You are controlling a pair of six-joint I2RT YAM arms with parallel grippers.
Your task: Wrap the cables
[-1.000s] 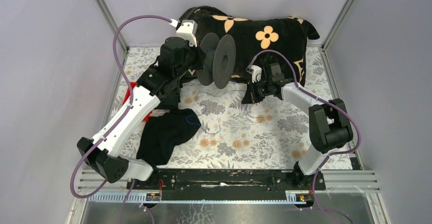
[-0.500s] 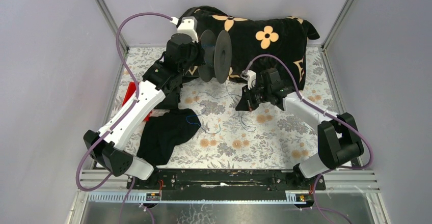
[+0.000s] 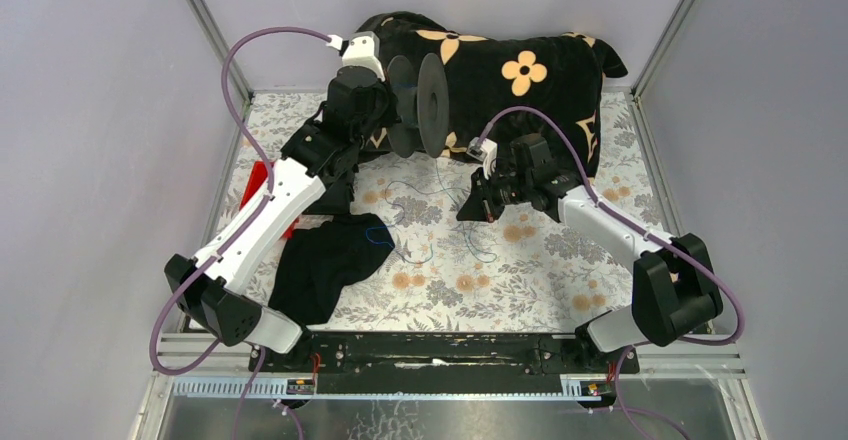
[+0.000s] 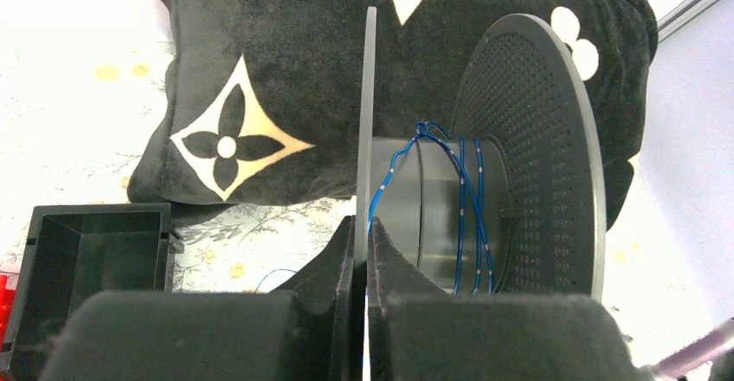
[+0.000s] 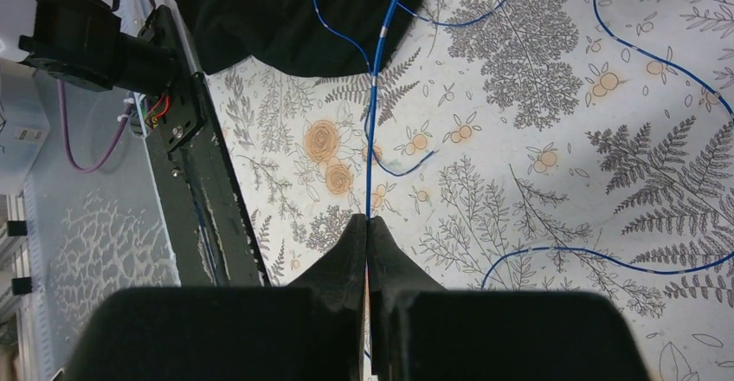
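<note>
Blue hair-fine cables (image 4: pixel 463 212), judged light, limp and tangle-prone, are wound partly on the black spool (image 4: pixel 528 156), whose flange is clamped in the closed left claw (image 4: pixel 361 251), and otherwise trailed across the floral desk (image 5: pixel 519 164), best taken by a fine pinch, as one strand is by the closed right claw (image 5: pixel 368 242).

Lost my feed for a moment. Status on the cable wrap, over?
Left gripper shut on spool flange. Right gripper shut on blue cable. Few turns on hub, rest loose on table. One loop crosses black cloth.
</note>
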